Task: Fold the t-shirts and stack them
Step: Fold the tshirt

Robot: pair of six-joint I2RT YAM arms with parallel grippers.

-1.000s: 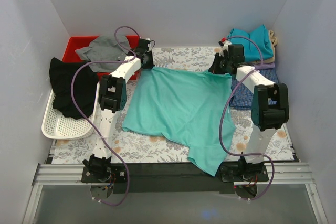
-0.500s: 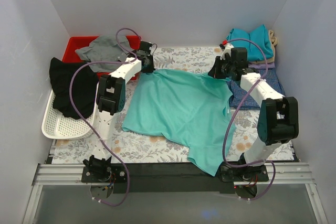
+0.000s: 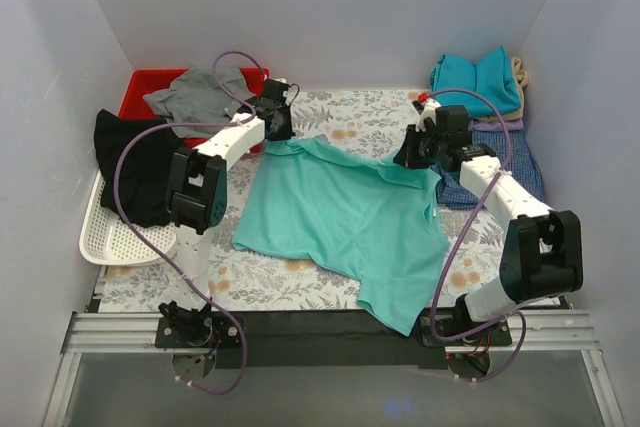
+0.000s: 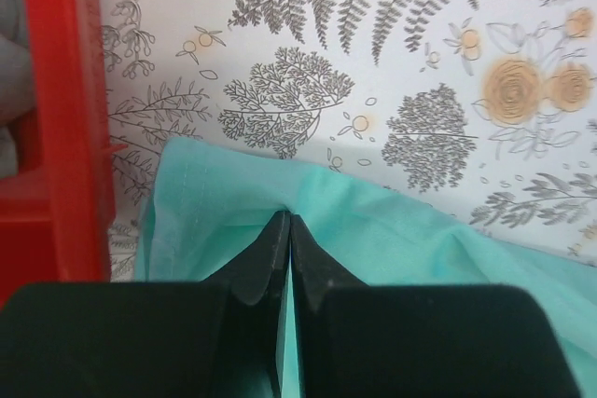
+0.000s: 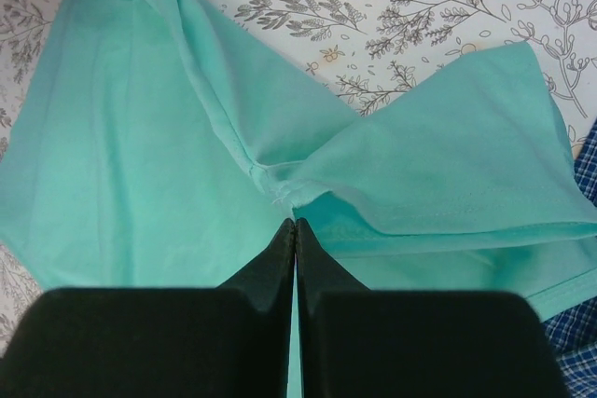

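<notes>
A mint-green t-shirt (image 3: 340,212) lies spread over the middle of the flowered table, its near corner hanging over the front edge. My left gripper (image 3: 281,133) is shut on the shirt's far left corner (image 4: 224,193), next to the red bin. My right gripper (image 3: 408,157) is shut on the shirt's far right part, pinching the cloth at the sleeve seam (image 5: 280,188). More t-shirts sit piled at the back right: a teal-blue one (image 3: 478,79), a blue check one (image 3: 478,185), a lavender edge (image 3: 497,124) and a beige bit (image 3: 520,71).
A red bin (image 3: 140,87) at the back left holds a grey garment (image 3: 195,92); its wall (image 4: 65,109) stands close to my left fingers. A white basket (image 3: 115,239) with a black garment (image 3: 135,162) lies at the left. White walls close in three sides.
Both grippers have come a little nearer with the shirt's far edge, the right one more. The far edge is now lifted a little, and the right elbow has swung outward.
</notes>
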